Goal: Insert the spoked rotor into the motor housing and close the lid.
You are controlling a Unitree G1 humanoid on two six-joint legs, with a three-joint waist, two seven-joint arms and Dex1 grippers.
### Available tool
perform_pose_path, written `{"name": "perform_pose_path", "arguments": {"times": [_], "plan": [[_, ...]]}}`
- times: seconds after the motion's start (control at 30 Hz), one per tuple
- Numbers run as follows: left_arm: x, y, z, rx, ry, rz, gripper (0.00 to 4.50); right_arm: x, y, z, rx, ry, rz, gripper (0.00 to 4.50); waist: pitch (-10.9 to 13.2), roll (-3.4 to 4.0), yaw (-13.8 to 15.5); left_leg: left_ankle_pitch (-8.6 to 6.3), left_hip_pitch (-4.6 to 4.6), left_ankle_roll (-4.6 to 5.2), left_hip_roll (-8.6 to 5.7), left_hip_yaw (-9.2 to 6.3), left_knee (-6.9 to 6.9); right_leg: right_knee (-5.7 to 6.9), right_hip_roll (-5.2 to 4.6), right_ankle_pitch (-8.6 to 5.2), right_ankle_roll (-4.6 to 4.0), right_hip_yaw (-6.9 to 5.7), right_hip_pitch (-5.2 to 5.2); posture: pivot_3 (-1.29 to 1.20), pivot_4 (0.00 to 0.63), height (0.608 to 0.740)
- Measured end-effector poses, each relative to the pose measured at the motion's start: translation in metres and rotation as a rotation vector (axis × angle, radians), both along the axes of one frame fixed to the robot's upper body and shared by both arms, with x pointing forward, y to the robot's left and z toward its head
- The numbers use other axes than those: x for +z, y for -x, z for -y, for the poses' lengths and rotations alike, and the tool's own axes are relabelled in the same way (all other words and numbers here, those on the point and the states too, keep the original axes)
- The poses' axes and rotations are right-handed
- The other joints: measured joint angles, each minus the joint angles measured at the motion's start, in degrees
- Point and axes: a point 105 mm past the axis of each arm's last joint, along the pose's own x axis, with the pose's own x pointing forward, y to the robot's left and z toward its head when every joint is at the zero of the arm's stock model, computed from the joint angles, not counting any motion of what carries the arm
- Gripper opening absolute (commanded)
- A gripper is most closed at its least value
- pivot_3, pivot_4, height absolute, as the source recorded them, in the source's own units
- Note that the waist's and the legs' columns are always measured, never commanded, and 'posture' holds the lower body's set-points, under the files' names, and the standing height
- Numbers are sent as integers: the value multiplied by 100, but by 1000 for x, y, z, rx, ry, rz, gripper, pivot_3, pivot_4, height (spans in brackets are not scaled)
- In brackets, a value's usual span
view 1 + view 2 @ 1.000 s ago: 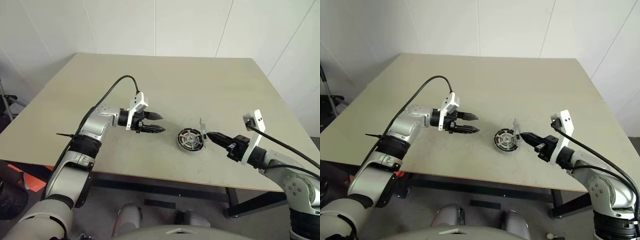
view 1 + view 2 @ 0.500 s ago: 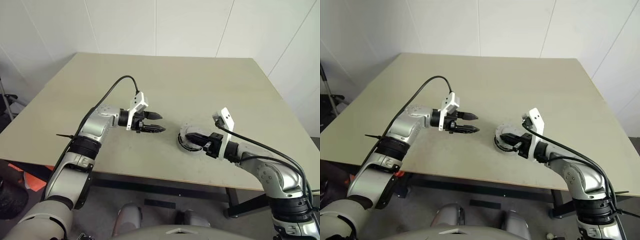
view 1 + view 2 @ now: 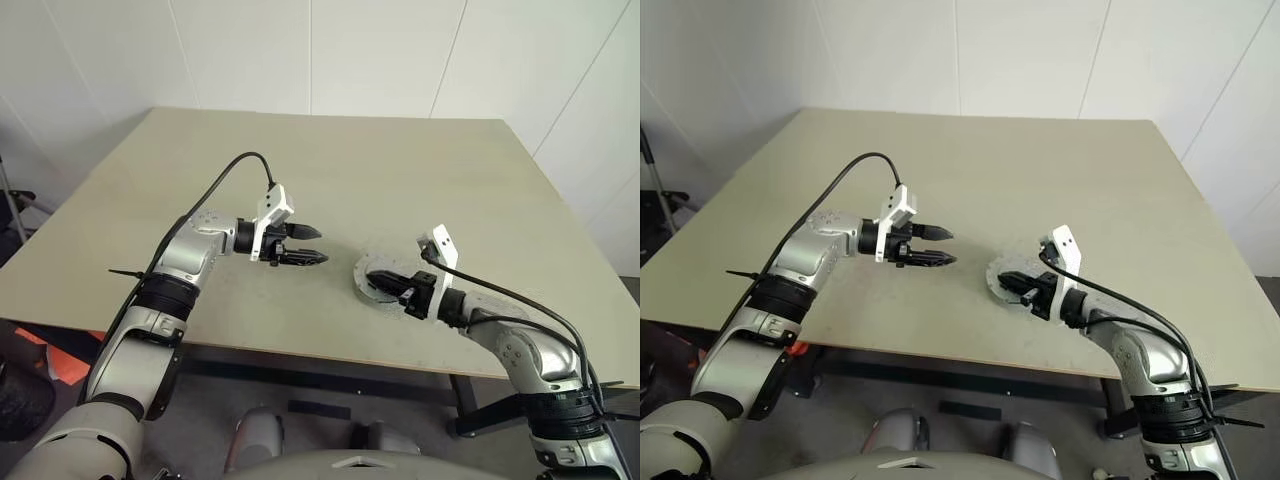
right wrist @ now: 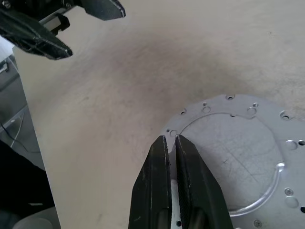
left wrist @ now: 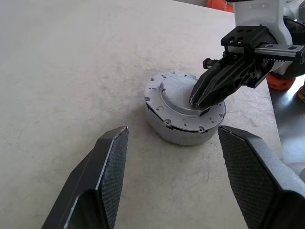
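Now the lid [image 5: 185, 113] lies flat on top of the motor housing [image 5: 177, 132] on the table [image 3: 400, 180], its round grey face turned straight up, so it has no long axis to speak of. The right gripper [image 5: 202, 98] sits directly over it, fingers pressed together with nothing between them, tips resting on the raised centre of the lid's face. The left gripper [image 3: 312, 245] hovers well apart on the other side, pointing level toward the housing, its fingers [image 5: 102, 179] spread wide and empty
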Motion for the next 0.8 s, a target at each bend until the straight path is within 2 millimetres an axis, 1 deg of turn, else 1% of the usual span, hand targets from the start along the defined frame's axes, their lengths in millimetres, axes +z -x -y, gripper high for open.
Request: {"name": "perform_pose_path", "arguments": {"times": [0.1, 0.17, 0.2, 0.27, 0.3, 0.37, 0.43, 0.5, 0.57, 0.6, 0.63, 0.7, 0.77, 0.8], "plan": [[0, 0, -1, 2, -1, -1, 3194, 1, 3, -1, 32, 49, 45, 254, -2, -5, -6, -7, 19, 12, 0, 0, -7, -26, 0, -4, 12, -1, 19, 0, 0, 740], [0, 0, -1, 1, -1, -1, 3194, 4, -1, -1, 22, 100, 102, 254, -2, -5, -21, -4, 21, 8, 1, 0, -16, -53, 1, 5, 27, -2, 17, 0, 0, 740], [0, 0, -1, 2, -1, -3, 3194, 7, -6, 1, -3, 141, 148, 254, -2, -5, -30, 0, 16, 2, 0, 1, -17, -61, 1, 10, 35, -1, 8, 0, 0, 740], [0, 0, -1, 2, -2, -6, 3194, 18, -14, 2, -36, 176, 222, 254, -2, -5, -38, 7, -4, -8, -3, 1, -15, -63, 0, 14, 38, 1, -6, 0, 0, 740], [0, 0, -1, 2, -2, -7, 3194, 26, -14, -1, -32, 180, 264, 254, -2, -5, -39, 6, -8, -7, -3, 1, -14, -61, 0, 15, 37, 0, -10, 0, 0, 740], [0, 0, -1, 2, -2, -7, 3194, 41, -10, -6, 18, 235, 363, 254, -2, -4, -31, 0, -13, 2, -2, 1, -16, -53, 0, 19, 30, 0, -13, 0, 0, 740], [0, 0, -1, 0, -2, -8, 3194, 49, -7, -6, 47, 304, 446, 254, -2, -5, -13, -6, -14, 12, -3, 0, -22, -48, 1, 21, 24, 1, -13, 0, 0, 740], [0, 0, -1, -1, -2, -8, 3194, 46, -7, -2, 42, 356, 484, 254, -2, -5, -11, -9, -24, 16, -7, 0, -36, -53, 1, 39, -13, 1, -22, 0, 0, 740], [0, 0, 0, -3, 0, -7, 3194, 40, -8, 1, 35, 390, 493, 254, -2, -5, -23, -9, -48, 18, -9, 1, -37, -54, 1, 41, -17, 2, -45, 0, 0, 740], [0, 0, 0, -4, 0, -7, 3194, 37, -9, 4, 30, 403, 493, 655, -2, -5, -29, -10, -51, 19, -9, 1, -37, -54, 1, 41, -17, 2, -48, 0, 0, 740], [0, 0, 1, -4, 1, -7, 3194, 33, -9, 7, 30, 415, 488, 833, -2, -5, -34, -10, -51, 20, -9, 1, -37, -54, 1, 41, -18, 2, -47, 0, 0, 740], [0, 0, 0, -3, 0, -7, 3194, 24, -8, 13, 39, 436, 471, 1445, -2, -5, -36, -11, -48, 21, -9, 2, -37, -55, 1, 40, -18, 2, -44, 0, 0, 740], [0, 0, 0, -2, -1, -6, 3194, 19, -9, 16, 27, 415, 448, 2210, -2, -4, -43, -11, -45, 20, -9, 2, -37, -55, 0, 40, -17, 2, -42, 0, 0, 740], [0, 0, 0, -2, -1, -6, 3194, 21, -10, 17, 17, 401, 448, 2564, -1, -4, -46, -10, -43, 19, -9, 2, -36, -55, 0, 40, -16, 2, -40, 0, 0, 740]]}}
